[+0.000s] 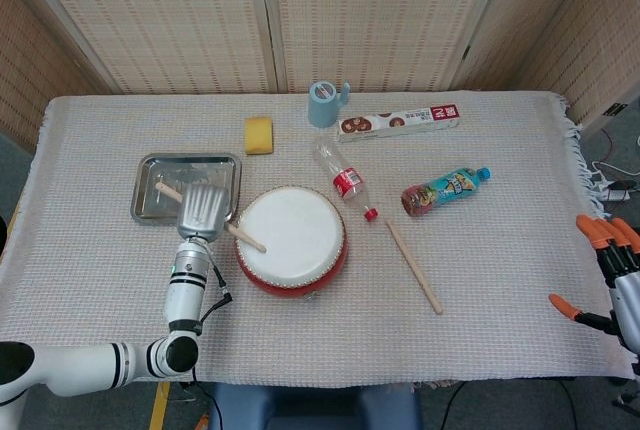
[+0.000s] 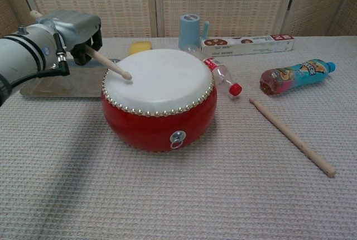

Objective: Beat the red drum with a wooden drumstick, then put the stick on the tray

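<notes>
Steel tray (image 1: 147, 166) sits on the woven bench cloth (image 1: 500, 280), left of the red drum (image 1: 292, 238); nothing lies loose in it, though the butt end of the held drumstick (image 1: 245, 238) hangs over its left part. Left hand (image 1: 201, 212), fingers wrapped round that stick, is over the tray's near right part; in the chest view the stick's tip rests on or just above the left edge of the white drumhead, contact not resolvable. Second drumstick (image 1: 414, 267) lies free on the cloth right of the drum, well apart from it.

Clear plastic bottle (image 1: 343, 180) with red cap lies on its side, just beyond the drum's far right rim; contents cannot be made out. Teal juice bottle (image 1: 445, 189) lies on its side further right, dark liquid showing at one end. Blue cup (image 1: 323, 103) stands at the far edge, interior not visible. Long snack box (image 1: 399, 122) beside it; yellow sponge (image 1: 259, 134) to the left.

Right hand (image 1: 610, 270) is cut off by the frame's right edge in the head view, off the bench; orange fingertips spread, holding nothing.
</notes>
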Controlling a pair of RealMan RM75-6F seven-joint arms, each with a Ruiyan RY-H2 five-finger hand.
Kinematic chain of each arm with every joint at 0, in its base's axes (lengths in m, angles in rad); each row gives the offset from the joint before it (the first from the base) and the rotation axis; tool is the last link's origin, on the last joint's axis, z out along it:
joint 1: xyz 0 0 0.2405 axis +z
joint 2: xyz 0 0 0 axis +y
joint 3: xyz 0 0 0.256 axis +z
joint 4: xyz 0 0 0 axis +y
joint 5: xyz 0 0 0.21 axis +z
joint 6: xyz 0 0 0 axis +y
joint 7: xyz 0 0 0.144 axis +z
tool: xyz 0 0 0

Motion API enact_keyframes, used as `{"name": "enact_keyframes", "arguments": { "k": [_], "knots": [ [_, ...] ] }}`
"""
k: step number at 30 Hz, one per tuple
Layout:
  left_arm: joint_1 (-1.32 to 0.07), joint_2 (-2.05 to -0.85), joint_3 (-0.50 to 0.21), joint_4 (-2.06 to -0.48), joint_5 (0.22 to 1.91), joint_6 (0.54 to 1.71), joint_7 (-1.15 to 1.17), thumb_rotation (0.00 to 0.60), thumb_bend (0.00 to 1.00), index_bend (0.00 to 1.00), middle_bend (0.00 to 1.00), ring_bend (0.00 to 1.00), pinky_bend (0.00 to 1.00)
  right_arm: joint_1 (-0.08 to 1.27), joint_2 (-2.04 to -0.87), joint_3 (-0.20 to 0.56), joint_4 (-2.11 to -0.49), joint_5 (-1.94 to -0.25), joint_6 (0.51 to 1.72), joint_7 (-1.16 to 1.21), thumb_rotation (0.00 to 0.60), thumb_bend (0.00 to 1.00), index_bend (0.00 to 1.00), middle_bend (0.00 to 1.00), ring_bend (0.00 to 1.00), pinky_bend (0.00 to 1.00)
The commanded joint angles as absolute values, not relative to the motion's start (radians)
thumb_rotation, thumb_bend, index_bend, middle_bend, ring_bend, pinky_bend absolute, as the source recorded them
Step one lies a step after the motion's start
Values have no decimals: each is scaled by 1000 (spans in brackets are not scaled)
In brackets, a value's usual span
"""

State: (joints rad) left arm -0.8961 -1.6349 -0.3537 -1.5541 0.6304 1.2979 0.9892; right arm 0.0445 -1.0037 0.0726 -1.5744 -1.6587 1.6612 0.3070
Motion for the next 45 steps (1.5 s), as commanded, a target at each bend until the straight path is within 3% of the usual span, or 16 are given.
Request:
{"name": "enact_keyframes", "arguments": {
  "k": [1, 7, 13, 15, 19, 21, 25, 35, 37, 45],
  "knots": [
    [-884, -1613, -436, -1620, 548, 1290, 912, 600, 850, 912, 1000, 964, 1000, 43, -1003, 72, -1574, -1657, 1663, 307, 600, 111, 45, 87, 47, 66],
    [-920, -1642, -395, -1567, 547, 1313, 964, 600, 847, 899, 1000, 965, 1000, 43, -1006, 71, -1571, -1651, 1660, 308, 600, 111, 45, 87, 48, 65],
    [-949, -1675, -291, -1469, 615, 1316, 1054, 600, 847, 890, 1000, 964, 1000, 45, -1006, 70, -1570, -1648, 1657, 310, 600, 111, 45, 87, 48, 66],
    [-941, -1674, -314, -1485, 595, 1314, 1026, 600, 847, 887, 1000, 963, 1000, 44, -1006, 70, -1570, -1648, 1659, 312, 600, 111, 45, 87, 48, 66],
    [-901, -1641, -466, -1598, 464, 1261, 851, 600, 838, 887, 1000, 963, 1000, 43, -1007, 69, -1569, -1649, 1663, 313, 600, 111, 45, 87, 48, 66],
    [-894, -1610, -509, -1632, 431, 1245, 810, 600, 835, 888, 1000, 964, 1000, 42, -1007, 68, -1569, -1649, 1664, 313, 600, 111, 45, 87, 48, 66],
    [-909, -1597, -494, -1631, 446, 1258, 819, 600, 834, 887, 1000, 964, 1000, 41, -1007, 68, -1568, -1647, 1665, 313, 600, 111, 45, 87, 48, 66],
    [-970, -1663, -294, -1484, 567, 1261, 980, 600, 833, 880, 1000, 957, 1000, 43, -1011, 69, -1560, -1638, 1658, 320, 600, 111, 45, 87, 47, 66],
    [-969, -1665, -298, -1484, 562, 1260, 974, 600, 834, 880, 1000, 955, 1000, 42, -1010, 69, -1560, -1638, 1660, 321, 600, 111, 45, 87, 47, 66],
    [-918, -1605, -429, -1592, 568, 1259, 753, 600, 834, 906, 1000, 978, 1000, 38, -1011, 70, -1561, -1642, 1672, 323, 600, 111, 45, 87, 47, 65]
  ]
}}
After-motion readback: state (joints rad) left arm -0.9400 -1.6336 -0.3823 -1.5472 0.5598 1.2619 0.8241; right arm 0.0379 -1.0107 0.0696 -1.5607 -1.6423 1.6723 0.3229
